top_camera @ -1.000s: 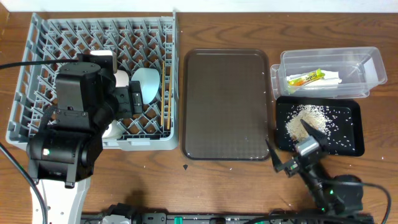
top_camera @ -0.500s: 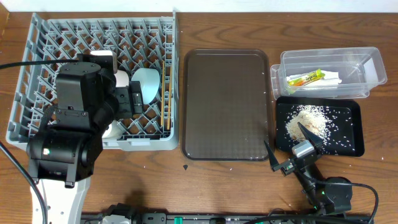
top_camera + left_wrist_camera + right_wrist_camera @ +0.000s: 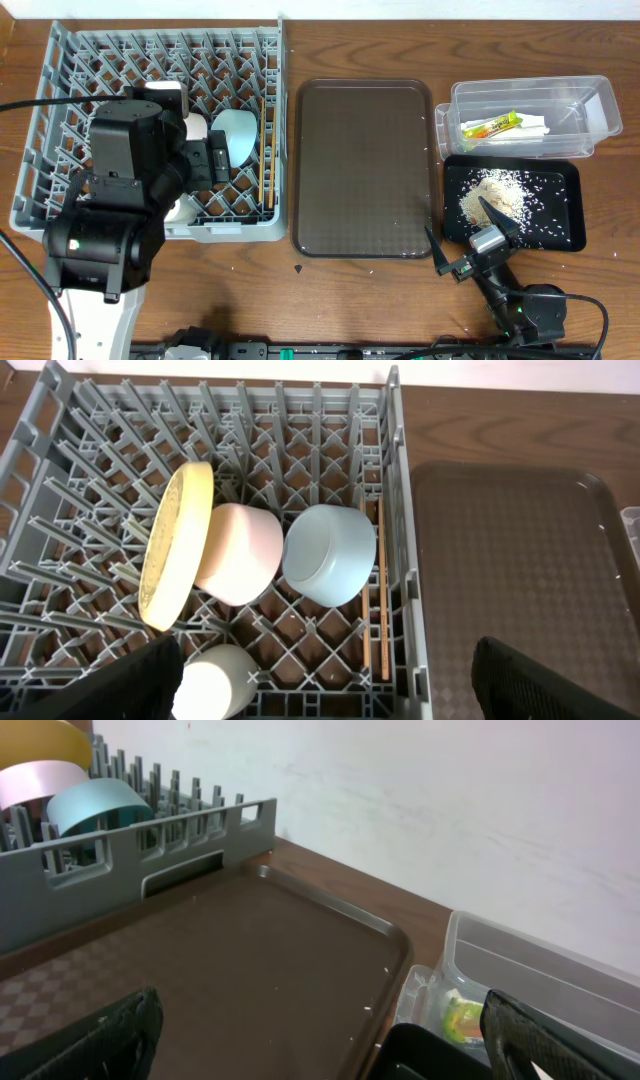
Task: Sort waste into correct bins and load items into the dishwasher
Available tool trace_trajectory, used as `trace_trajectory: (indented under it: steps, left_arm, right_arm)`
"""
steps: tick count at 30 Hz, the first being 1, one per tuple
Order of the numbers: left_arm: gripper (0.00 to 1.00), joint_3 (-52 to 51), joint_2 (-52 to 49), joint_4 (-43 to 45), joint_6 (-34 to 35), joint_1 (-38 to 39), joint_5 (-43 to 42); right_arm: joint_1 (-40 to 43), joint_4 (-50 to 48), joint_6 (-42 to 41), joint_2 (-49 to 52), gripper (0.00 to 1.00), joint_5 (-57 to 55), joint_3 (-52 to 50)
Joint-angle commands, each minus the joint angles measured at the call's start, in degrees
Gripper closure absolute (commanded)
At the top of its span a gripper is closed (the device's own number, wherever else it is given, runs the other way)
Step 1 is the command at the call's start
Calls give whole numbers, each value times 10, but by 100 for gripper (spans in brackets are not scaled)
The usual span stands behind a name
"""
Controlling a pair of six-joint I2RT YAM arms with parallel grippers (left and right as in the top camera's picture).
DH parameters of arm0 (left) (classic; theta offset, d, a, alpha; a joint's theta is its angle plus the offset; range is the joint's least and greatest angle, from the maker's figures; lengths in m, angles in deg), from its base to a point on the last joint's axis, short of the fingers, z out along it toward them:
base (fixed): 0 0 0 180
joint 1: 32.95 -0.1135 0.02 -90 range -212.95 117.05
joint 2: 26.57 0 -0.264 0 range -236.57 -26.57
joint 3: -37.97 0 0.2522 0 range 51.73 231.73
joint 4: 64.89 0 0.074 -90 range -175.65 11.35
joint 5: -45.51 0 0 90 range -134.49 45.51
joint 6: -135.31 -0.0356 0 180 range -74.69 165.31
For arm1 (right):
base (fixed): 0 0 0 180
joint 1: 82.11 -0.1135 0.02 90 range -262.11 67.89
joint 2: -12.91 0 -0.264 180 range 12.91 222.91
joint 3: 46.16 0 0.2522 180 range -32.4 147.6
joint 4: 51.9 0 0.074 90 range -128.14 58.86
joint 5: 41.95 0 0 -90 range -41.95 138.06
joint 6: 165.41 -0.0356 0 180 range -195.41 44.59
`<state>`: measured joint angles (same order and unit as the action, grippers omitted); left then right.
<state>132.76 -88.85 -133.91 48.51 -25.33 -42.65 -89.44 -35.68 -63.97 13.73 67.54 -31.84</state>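
The grey dish rack (image 3: 70, 60) holds the yellow plate (image 3: 175, 545) on edge, the white bowl (image 3: 235, 555), the light blue bowl (image 3: 330, 555), the small white cup (image 3: 215, 685) and the chopsticks (image 3: 380, 590). My left gripper (image 3: 325, 695) hangs open and empty above the rack's front. The clear tub (image 3: 600, 90) holds the green-and-yellow sachet (image 3: 492, 125) and the white napkin (image 3: 530, 128). The black tray (image 3: 570, 170) holds the rice scraps (image 3: 495, 195). My right gripper (image 3: 460, 228) is open and empty, low at the black tray's front left corner.
The dark brown serving tray (image 3: 365, 165) lies between the rack and the bins, with a few rice grains on it. In the right wrist view it fills the foreground (image 3: 250, 960), with the rack's wall (image 3: 100, 870) behind it. A wall bounds the table's far edge.
My right gripper has come down a little, still at the black tray's front left corner. The left arm has not moved.
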Motion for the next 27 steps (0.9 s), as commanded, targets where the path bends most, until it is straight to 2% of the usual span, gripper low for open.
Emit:
trace_trajectory:
  steps: [1, 4, 12, 15, 18, 24, 27]
  left_arm:
    - [7, -22, 55, 13, -9, 1, 54]
    - [7, -79, 117, 60, 16, -3, 81]
    - [7, -402, 326, 352, 86, -48, 80]
    - [7, -494, 393, 428, 94, -58, 78]
    - [7, -572, 465, 467, 96, -61, 77]
    - [7, -675, 602, 473, 95, -62, 78]
    - [7, -699, 622, 478, 96, -68, 78]
  right_arm:
    - [5, 1, -7, -5, 1, -1, -2]
    - [5, 1, -7, -5, 1, -2, -2]
    - [5, 1, -7, -5, 1, -2, -2]
    - [5, 1, -7, -5, 1, -2, -2]
    - [5, 1, -7, -5, 1, -2, -2]
    - [5, 1, -7, -5, 1, -2, -2]
    - [5, 1, -7, -5, 1, -2, -2]
